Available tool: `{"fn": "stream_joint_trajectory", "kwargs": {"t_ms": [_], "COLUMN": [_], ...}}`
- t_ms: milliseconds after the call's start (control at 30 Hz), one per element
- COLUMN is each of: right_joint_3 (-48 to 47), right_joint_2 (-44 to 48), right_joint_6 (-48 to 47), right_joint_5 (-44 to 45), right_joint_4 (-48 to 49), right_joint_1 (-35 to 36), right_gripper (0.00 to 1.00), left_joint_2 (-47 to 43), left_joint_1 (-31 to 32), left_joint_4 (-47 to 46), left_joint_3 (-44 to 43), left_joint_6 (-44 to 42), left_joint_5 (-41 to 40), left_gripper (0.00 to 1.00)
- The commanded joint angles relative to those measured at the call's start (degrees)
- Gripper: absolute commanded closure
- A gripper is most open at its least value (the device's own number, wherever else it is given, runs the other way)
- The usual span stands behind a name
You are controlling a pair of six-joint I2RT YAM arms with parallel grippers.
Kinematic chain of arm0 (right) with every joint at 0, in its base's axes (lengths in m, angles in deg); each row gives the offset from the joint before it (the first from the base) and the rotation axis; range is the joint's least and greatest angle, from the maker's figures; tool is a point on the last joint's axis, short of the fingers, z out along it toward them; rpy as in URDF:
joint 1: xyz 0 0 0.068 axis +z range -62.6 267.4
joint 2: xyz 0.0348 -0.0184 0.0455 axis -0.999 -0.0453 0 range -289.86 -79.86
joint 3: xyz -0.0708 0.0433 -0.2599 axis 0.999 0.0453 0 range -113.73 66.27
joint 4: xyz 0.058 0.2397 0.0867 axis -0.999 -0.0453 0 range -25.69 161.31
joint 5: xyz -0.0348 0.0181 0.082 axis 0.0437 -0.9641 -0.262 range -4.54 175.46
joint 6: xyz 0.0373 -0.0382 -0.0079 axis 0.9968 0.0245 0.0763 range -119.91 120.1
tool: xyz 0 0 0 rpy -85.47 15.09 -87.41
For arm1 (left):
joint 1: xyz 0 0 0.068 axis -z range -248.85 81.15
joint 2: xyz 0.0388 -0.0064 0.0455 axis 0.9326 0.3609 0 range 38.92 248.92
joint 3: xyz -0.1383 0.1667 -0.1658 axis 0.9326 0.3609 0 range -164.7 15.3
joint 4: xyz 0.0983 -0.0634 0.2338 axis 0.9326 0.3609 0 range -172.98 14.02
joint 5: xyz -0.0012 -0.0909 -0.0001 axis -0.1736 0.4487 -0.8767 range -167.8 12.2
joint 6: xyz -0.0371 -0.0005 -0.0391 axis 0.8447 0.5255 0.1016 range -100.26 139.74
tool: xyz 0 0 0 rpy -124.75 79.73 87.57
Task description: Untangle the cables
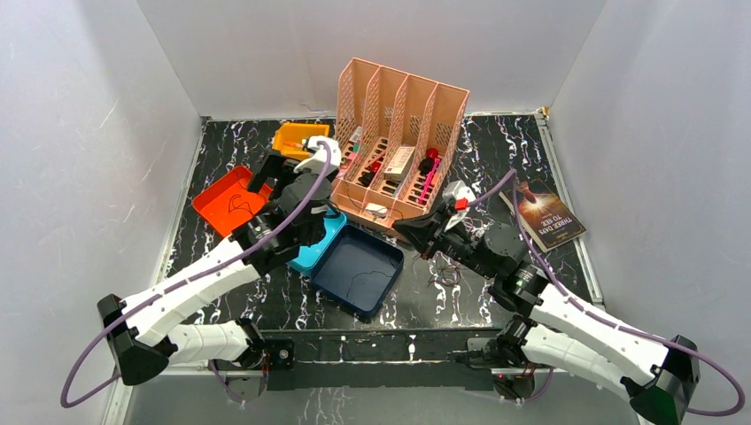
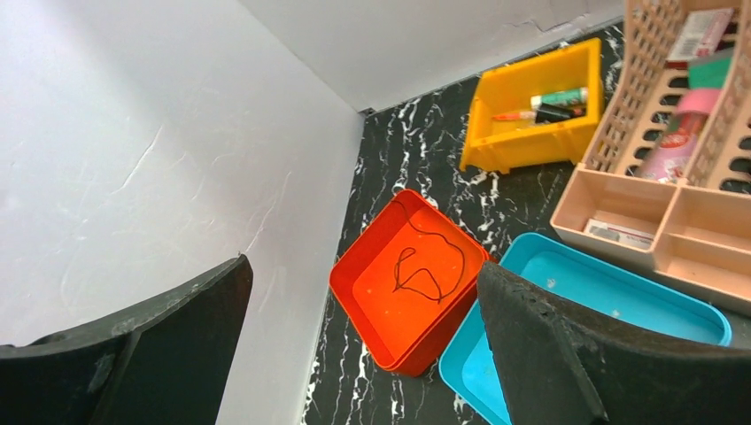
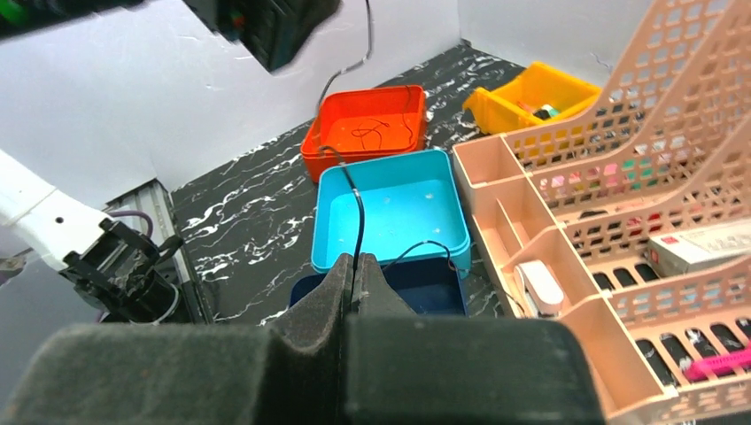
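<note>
Right tool pinches black cable arcing up from its tips.

Left gripper gapes wide; ahead between its fingers, an orange tray holds a dark cable, blue tray alongside.

The white-shelled, black-jointed left arm and matching right arm each trail 1 thick purple cable and end in broad, matte-black, scuffed fingers, with a small red patch on the right wrist.
</note>
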Motion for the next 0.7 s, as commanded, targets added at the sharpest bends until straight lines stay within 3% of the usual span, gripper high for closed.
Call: {"fn": "stream_joint_trajectory", "kwargs": {"t_ms": [0,200,300,667], "right_joint_3": [1.33,3.84,3.78,-6.33], "right_joint_2": [2.64,3.87,2.69,-13.32], "right_joint_6": [2.34,3.95,4.51,3.38], "right_joint_5": [6.25,7.64,5.21,-22.92], "right_joint_4": [0.46,-0.39,0.12,0.3], "right_joint_1": [0.13,0.15,0.17,0.15], "right_gripper": [1.0,1.0,1.0,1.0], "left_joint_2": [-5.2,-9.24,-10.98,-11.2], "left_joint_1": [-1.58,-2.0,-1.97,-1.98], "left_joint_4": [-4.5,-8.71,-7.44,3.12], "left_joint_3": [0.35,0.63,-0.14,-3.3], "left_joint_6": [-3.99,-8.46,-6.52,4.94], "left_joint_5": [-4.53,-4.04,-1.85,5.71], "left_gripper": [0.02,0.02,0.02,0.02]}}
